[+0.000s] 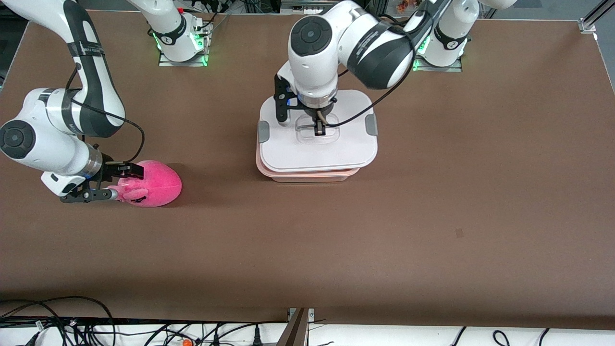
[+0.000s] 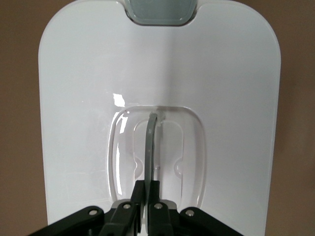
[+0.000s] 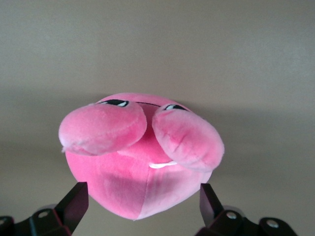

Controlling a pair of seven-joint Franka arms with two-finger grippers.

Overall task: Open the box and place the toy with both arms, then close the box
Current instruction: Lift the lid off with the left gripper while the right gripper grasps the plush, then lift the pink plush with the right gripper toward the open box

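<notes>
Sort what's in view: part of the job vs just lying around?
Job:
- box, white lid lifted off
- pink toy on the table, toward the right arm's end
- left gripper, shut on the lid handle
- right gripper, open above the toy

Lying about:
- cables along the table edge nearest the camera

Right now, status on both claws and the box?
Left claw shut on lid handle. Right claw open above toy. Box open.
</notes>
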